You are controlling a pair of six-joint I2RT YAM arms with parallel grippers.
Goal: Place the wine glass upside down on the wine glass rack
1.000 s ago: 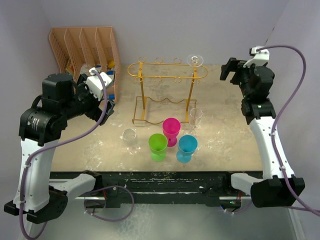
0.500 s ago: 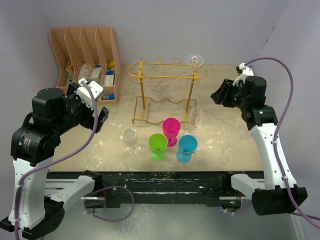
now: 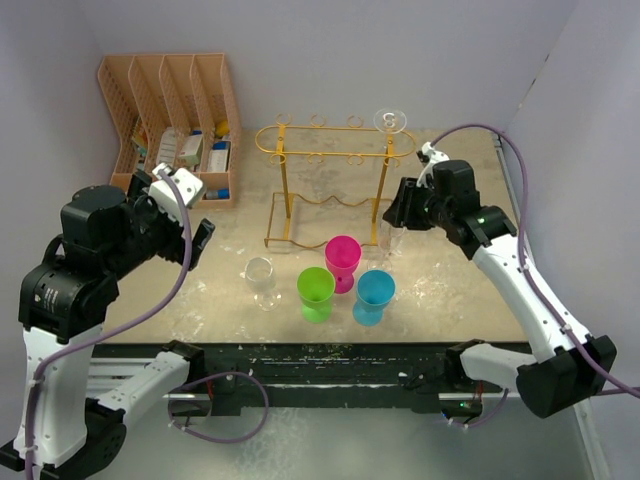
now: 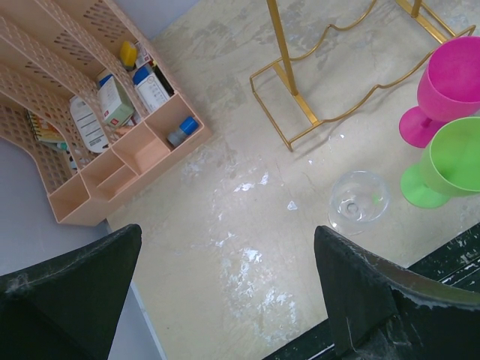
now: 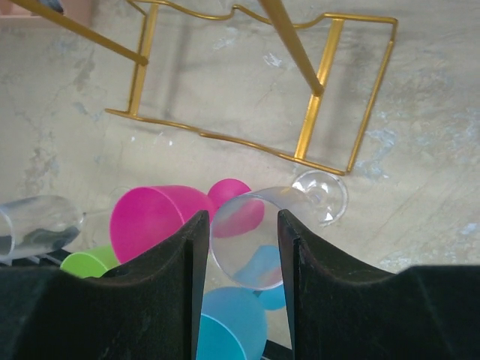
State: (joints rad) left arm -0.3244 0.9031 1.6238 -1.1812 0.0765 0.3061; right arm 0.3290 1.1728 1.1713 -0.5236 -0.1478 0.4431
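A clear wine glass (image 3: 391, 235) stands upright on the table beside the right post of the gold wire wine glass rack (image 3: 335, 140). My right gripper (image 3: 399, 213) has come down over it. In the right wrist view the two fingers (image 5: 187, 270) are poised part open above the rim of the wine glass bowl (image 5: 247, 240), and its foot (image 5: 322, 196) rests on the table next to the rack base (image 5: 311, 120). Another clear glass hangs upside down (image 3: 390, 121) at the rack's right end. My left gripper (image 3: 202, 228) hovers open over the left table, holding nothing (image 4: 226, 232).
A second clear glass (image 3: 260, 278) stands left of a green cup (image 3: 316, 292), a pink cup (image 3: 342, 258) and a blue cup (image 3: 374, 295); the cups crowd the glass by the rack post. A peach file organiser (image 3: 170, 110) with small items sits at the back left.
My right arm swung down and left from the back right corner to the glass by the rack post, and its jaws closed partway above the bowl. My left arm drew back toward the near left.
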